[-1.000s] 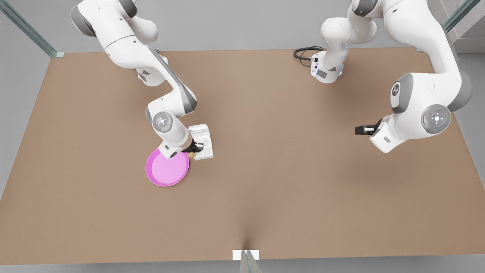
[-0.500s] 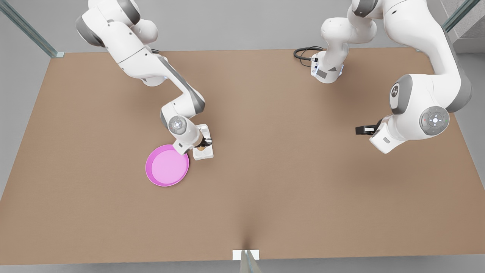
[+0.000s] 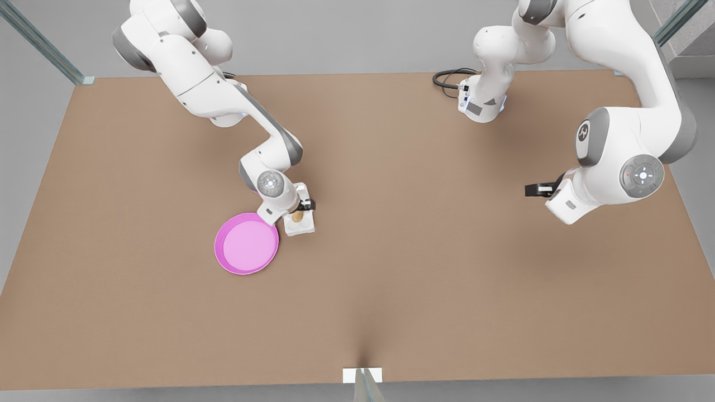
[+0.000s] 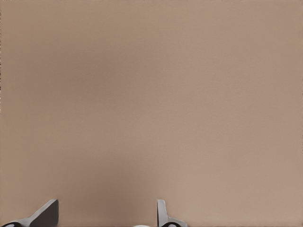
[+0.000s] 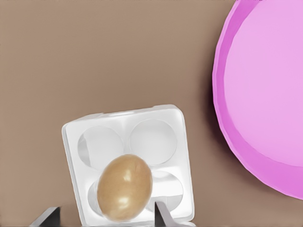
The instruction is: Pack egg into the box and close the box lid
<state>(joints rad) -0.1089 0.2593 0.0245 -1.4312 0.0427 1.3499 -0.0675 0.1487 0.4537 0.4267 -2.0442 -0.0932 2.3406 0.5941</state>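
Right pincer (image 3: pixel 301 209), left-centre of front view, is open around egg (image 5: pixel 125 187) at the box (image 5: pixel 177 142). Box's 4 cups look bare; egg over one cup, not seated. Pink plate (image 3: pixel 246 245) beside box holds nothing. Box lid: can't tell. Left pincer (image 3: pixel 533 190) waits at front view's right, fingers (image 4: pixel 45 215) spread over tabletop (image 3: pixel 419 268).
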